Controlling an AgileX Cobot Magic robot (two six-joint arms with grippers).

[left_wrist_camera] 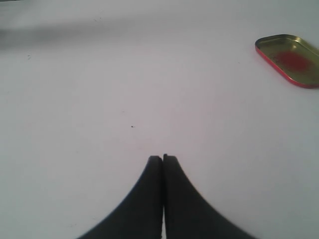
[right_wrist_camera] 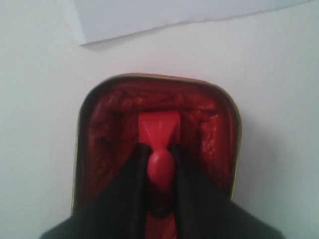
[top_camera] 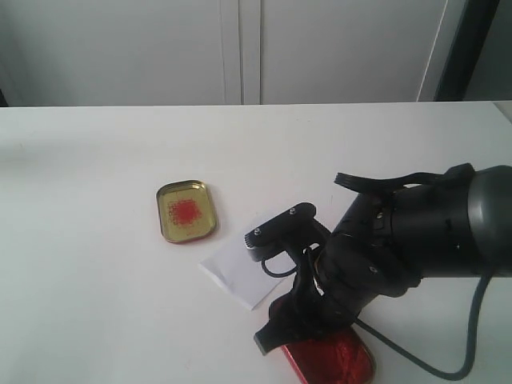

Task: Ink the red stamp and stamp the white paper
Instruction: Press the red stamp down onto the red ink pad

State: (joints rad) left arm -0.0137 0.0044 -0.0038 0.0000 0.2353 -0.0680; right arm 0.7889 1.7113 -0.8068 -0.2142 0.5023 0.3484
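Note:
My right gripper (right_wrist_camera: 159, 149) is shut on the knob of the red stamp (right_wrist_camera: 158, 130). The stamp's square base points down into the oblong tin of red ink paste (right_wrist_camera: 104, 129); whether it touches the paste I cannot tell. In the exterior view that tin (top_camera: 332, 360) lies at the front edge under the right arm, which hides the stamp. The white paper (top_camera: 232, 268) lies flat just beyond the tin, partly under the arm; its edge (right_wrist_camera: 149, 15) also shows in the right wrist view. My left gripper (left_wrist_camera: 163, 158) is shut over bare table, holding nothing.
A gold tin (top_camera: 186, 211) with a red smudge sits on the white table (top_camera: 80, 240) left of the paper; it also appears in the left wrist view (left_wrist_camera: 291, 59). White cabinet doors (top_camera: 240, 48) stand behind the table.

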